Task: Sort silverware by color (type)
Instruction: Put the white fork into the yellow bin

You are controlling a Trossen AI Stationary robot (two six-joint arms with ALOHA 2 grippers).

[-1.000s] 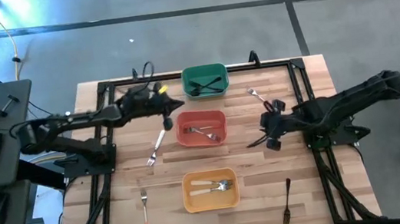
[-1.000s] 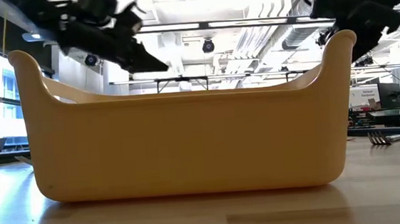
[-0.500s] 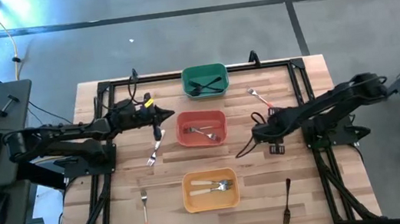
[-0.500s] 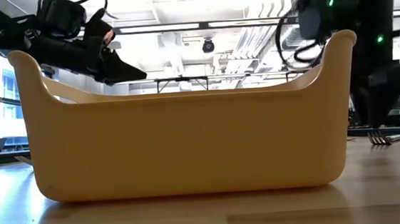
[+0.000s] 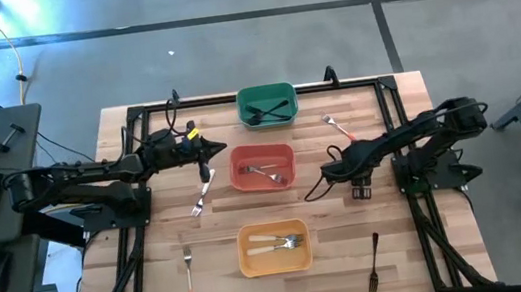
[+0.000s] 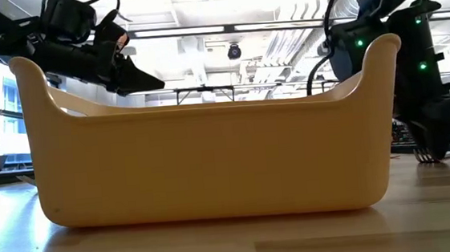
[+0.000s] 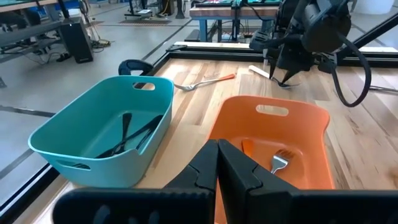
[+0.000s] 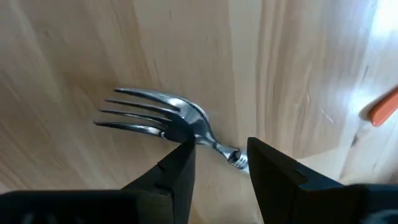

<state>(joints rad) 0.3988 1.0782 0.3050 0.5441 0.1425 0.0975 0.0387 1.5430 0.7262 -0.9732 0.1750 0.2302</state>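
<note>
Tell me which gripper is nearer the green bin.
Left. The left gripper, shut, sits just beside the red bin, a short diagonal from the green bin. The right gripper, open over a fork, sits farther off, beyond the red bin's other side.

Robotics lab; exposed ceiling ducts [image 6: 223, 5], workbenches [image 7: 249, 9]

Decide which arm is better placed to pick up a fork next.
Right. The right gripper is open, straddling the neck of a silver-headed fork on the table; the left gripper is shut, hovering beside the red bin.
</note>
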